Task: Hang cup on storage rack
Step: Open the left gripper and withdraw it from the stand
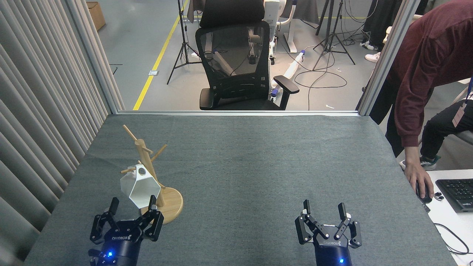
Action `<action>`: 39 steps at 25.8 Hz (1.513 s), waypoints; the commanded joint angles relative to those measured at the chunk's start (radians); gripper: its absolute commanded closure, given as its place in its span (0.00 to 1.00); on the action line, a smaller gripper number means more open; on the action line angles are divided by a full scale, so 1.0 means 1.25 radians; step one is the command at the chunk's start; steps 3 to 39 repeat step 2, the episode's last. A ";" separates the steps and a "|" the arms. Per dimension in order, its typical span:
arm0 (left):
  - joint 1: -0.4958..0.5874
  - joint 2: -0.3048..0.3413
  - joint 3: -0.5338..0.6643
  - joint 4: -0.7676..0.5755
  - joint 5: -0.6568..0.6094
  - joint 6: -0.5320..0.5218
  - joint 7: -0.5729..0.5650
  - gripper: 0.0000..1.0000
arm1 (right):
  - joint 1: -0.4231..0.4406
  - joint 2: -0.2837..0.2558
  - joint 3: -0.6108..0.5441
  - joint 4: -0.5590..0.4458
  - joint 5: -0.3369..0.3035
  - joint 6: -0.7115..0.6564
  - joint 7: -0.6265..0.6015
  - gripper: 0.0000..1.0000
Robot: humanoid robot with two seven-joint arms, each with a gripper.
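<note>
At about eight o'clock on the grey table (258, 162), the cup (140, 188) hangs tilted from a lower peg of the storage rack (147, 162), its tab hole threaded over the peg, mouth facing me, body just above the round base. My left gripper (131, 209) sits just beneath it at seven o'clock, fingers spread, holding nothing; whether a fingertip touches the cup's lower edge I cannot tell. My right gripper (325, 210) idles at five o'clock, likewise spread and empty. I judge the hang done; the step in hand is the clear-away. To do it well: draw the left arm straight toward me and low, no sideways sweep, so the fingers don't nudge the cup off its peg or shove the light rack. A person's hand (417, 177) rests on a mouse at three o'clock, well apart.
</note>
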 commanded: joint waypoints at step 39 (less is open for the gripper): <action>-0.001 0.002 0.000 0.000 -0.001 -0.001 0.002 0.00 | 0.004 -0.012 -0.001 -0.006 0.019 -0.010 -0.008 0.01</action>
